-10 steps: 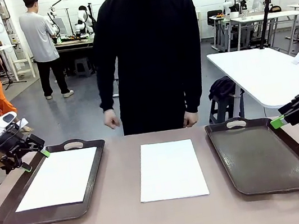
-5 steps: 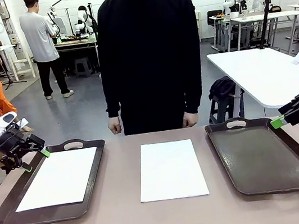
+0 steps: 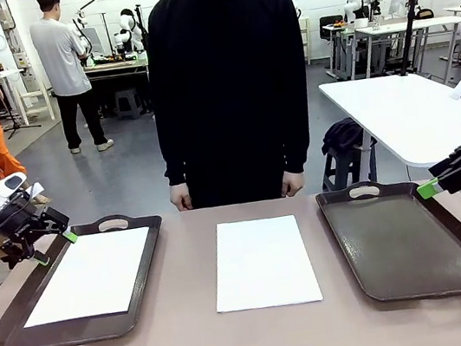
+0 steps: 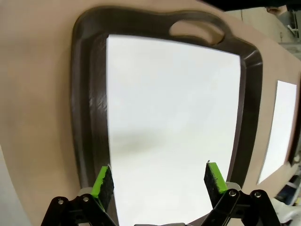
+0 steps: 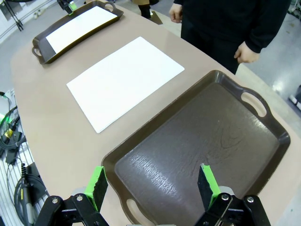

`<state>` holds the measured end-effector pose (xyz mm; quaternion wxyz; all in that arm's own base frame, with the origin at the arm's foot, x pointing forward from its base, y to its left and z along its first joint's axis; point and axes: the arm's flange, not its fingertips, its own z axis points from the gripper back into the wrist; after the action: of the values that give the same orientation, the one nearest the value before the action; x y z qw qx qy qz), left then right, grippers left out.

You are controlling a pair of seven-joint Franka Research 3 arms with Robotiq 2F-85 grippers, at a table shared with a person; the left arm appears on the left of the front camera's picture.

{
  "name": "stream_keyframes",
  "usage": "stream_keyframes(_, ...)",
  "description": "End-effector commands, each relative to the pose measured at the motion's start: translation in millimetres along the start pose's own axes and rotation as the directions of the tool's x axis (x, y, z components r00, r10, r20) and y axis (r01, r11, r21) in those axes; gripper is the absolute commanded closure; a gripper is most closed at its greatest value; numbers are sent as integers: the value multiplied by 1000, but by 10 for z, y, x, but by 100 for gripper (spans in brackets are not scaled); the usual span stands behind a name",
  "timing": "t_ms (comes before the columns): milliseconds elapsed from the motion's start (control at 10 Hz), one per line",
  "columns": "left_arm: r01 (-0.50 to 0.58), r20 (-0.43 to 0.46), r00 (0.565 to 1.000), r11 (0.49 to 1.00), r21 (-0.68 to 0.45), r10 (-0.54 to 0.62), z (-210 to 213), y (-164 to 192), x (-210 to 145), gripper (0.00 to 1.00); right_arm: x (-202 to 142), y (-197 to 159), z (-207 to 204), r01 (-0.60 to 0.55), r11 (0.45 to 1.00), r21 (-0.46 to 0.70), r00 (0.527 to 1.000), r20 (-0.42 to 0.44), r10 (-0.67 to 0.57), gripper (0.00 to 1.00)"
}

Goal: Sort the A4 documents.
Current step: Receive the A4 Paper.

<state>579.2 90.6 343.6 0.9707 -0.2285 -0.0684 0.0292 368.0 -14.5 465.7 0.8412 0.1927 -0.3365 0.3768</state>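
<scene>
The left hand (image 3: 55,247) hangs spread and holds nothing, above the far left corner of the left tray (image 3: 2,336). Its arm is cut off by the picture's left side. In its wrist view the hand (image 4: 160,176) looks down on the left sheet (image 4: 169,122), which lies flat in that tray (image 4: 87,117); the picture's bottom cuts off most of the sheet's near edge.

The right hand (image 3: 430,187) is also spread with nothing between its fingers, by the far right rim of the right tray (image 3: 417,240). From the front only one green pad is plain. In its wrist view (image 5: 153,186) that tray (image 5: 202,146) is bare, its near handle partly cut off.

The middle sheet (image 3: 263,262) lies on the bench (image 3: 196,345) between the trays, touching neither. I cannot tell whether it is one sheet or several. A person (image 3: 230,85) stands at the far edge, cut off at the top.
</scene>
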Motion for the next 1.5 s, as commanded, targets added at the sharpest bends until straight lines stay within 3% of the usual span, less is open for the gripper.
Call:
stream_keyframes(0,240,243,925,945,224,-293,316,-802,-181,0,1,-39,-21,-10,1000,17,1000,17,10,0)
stream_keyframes(200,321,492,751,895,310,-440,831,-1203,-348,0,1,-39,-21,-10,1000,17,1000,17,10,0)
stream_keyframes(300,394,536,693,876,277,-481,1013,-1242,-453,0,1,-39,-21,-10,1000,17,1000,17,10,0)
stream_keyframes(500,624,508,584,750,218,-633,1245,-1204,-718,0,1,-39,-21,-10,1000,17,1000,17,10,0)
stream_keyframes(600,752,485,519,645,131,-704,1342,-1165,-820,0,1,-39,-21,-10,1000,17,1000,17,10,0)
stream_keyframes(700,832,455,440,542,118,-774,1371,-1097,-846,0,1,-39,-21,-10,1000,17,1000,17,10,0)
stream_keyframes(800,890,394,394,452,61,-830,1339,-1002,-858,0,1,-39,-21,-10,1000,17,1000,17,10,0)
stream_keyframes(900,894,337,386,438,93,-859,1290,-918,-857,0,1,-39,-21,-10,1000,17,1000,17,10,0)
stream_keyframes(1000,878,328,415,468,101,-849,1295,-856,-908,0,1,-39,-21,-10,1000,17,1000,17,10,0)
stream_keyframes(1200,811,344,510,574,114,-789,1223,-810,-1034,0,1,-39,-21,-10,1000,17,1000,17,10,0)
stream_keyframes(1400,803,359,532,591,74,-767,1209,-822,-1108,0,1,-39,-21,-10,1000,17,1000,17,10,0)
